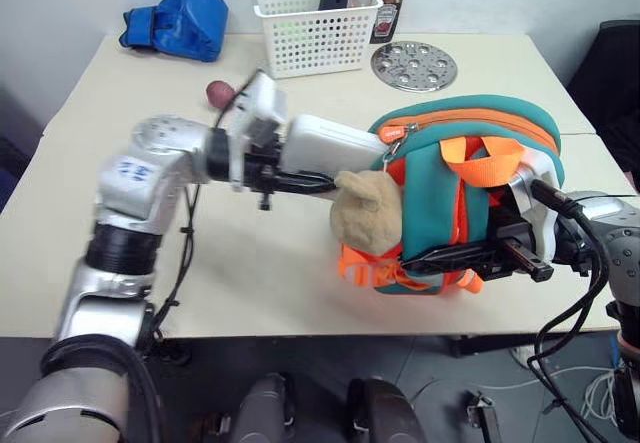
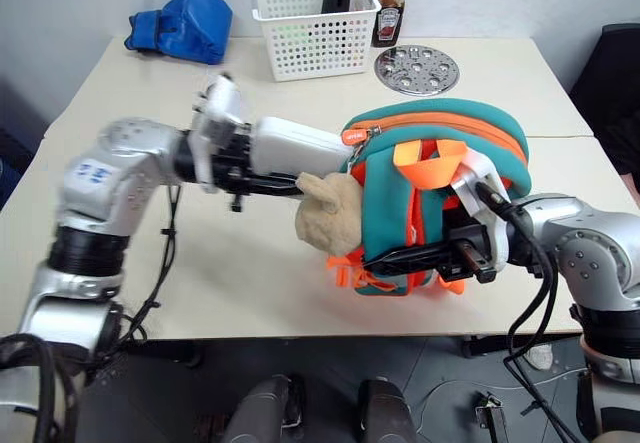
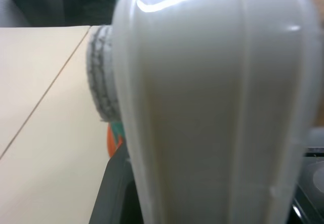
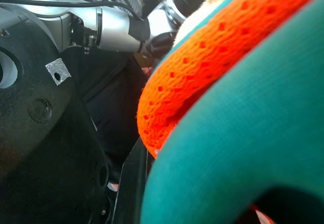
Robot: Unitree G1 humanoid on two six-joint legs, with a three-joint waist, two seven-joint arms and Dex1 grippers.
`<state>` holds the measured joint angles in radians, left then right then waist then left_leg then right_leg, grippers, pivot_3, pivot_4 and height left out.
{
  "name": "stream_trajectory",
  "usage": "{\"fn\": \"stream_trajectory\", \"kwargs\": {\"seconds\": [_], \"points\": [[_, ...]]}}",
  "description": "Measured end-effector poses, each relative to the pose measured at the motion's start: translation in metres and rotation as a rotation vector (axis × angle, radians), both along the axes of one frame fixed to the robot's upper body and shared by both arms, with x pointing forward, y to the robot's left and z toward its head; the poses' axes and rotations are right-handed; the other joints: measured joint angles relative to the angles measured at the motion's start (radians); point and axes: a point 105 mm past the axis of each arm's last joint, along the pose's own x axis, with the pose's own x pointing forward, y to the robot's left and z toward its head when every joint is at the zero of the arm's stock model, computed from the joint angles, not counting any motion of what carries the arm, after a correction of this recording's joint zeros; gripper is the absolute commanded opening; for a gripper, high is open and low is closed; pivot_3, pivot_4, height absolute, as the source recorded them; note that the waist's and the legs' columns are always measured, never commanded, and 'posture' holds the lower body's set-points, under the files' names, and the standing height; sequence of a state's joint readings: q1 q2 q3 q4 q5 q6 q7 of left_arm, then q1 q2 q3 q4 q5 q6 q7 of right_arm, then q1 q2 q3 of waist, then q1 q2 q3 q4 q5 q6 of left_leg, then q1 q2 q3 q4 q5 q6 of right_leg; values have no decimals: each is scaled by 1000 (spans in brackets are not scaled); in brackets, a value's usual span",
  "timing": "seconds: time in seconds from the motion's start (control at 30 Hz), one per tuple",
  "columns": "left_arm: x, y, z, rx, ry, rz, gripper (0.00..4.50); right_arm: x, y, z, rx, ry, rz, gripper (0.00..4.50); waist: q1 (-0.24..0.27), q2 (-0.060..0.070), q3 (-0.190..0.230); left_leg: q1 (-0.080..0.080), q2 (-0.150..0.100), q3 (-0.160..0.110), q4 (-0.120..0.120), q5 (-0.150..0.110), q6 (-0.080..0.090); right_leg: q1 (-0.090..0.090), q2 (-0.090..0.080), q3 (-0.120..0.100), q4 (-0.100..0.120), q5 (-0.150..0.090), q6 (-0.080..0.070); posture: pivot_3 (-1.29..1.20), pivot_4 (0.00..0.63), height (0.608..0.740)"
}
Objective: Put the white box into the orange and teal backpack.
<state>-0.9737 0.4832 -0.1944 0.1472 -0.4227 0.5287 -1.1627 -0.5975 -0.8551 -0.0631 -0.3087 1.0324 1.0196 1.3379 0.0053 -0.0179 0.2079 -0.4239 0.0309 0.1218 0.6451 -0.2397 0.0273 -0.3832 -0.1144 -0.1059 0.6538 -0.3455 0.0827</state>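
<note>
The white box (image 1: 330,143), smooth, rigid and probably slippery, is held at one end by the left pincer (image 1: 300,178), its far end at the zip opening of the soft backpack (image 1: 450,198), which is clamped by the right pincer (image 1: 430,258) and seems propped off the worktop (image 1: 260,263).

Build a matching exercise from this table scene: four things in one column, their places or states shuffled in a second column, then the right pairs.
Things:
1. white box
2. orange and teal backpack
3. sauce bottle
4. blue padded bundle

Places or states:
A. at the table's far left corner
B. standing beside the white basket, near the perforated metal disc
C. held by the left gripper, its end at the zip opening
D. held upright by a strap in the right gripper, a beige plush toy hanging on it

Pairs: 1-C, 2-D, 3-B, 4-A
</note>
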Motion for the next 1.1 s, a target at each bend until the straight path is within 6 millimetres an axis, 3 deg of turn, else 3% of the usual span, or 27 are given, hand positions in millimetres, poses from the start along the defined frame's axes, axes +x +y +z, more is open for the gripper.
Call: {"fn": "stream_trajectory", "kwargs": {"seconds": [0.2, 0.3, 0.37, 0.53, 0.8, 0.97, 1.1], "points": [[10, -38, -14, -14, 16, -10, 1332, 3, 8, 1, 27, 0, -5, 19, -5, 0, 0, 0, 0, 0, 1, 0, 0, 0, -1, 0, 1, 0, 0, 0, 150, 740], [12, -52, -22, -19, 49, -9, 2236, 5, 11, 1, 35, -3, -25, 0, -5, 0, 0, 0, 0, -1, 1, 0, 0, 0, -1, -1, 1, 0, 0, 0, 150, 740], [13, -52, -22, -16, 65, -7, 2828, 7, 12, 0, 34, -4, -41, 0, -8, 0, 0, 0, 0, -1, 1, 0, 0, 0, -1, 0, 2, 0, 0, 0, 150, 740], [11, -26, -9, 1, 30, 39, 4244, 10, 14, -1, 38, -5, -69, 0, -11, 0, 0, 0, 1, -1, 1, -1, -1, -1, -1, 0, 3, 0, 0, 0, 150, 740], [-13, 38, 19, -7, 13, 100, 4244, 25, 18, -10, 32, -16, -157, 0, -9, 0, 0, 0, 1, -1, 1, -1, -1, -1, -1, 0, 4, 0, 0, 0, 150, 740], [-36, 62, 35, -5, -11, 84, 4244, 31, 20, -18, 17, -14, -177, 0, -7, 0, 0, 0, 1, -2, 2, -1, -1, 0, -1, 0, 3, 0, 0, 0, 150, 740], [-58, 77, 30, 43, 32, 68, 4244, 39, 27, -19, 40, -27, -206, 0, -12, 0, 0, 0, 1, -2, 1, -1, -1, 0, -1, 0, 3, 0, 0, 0, 150, 740]]}}
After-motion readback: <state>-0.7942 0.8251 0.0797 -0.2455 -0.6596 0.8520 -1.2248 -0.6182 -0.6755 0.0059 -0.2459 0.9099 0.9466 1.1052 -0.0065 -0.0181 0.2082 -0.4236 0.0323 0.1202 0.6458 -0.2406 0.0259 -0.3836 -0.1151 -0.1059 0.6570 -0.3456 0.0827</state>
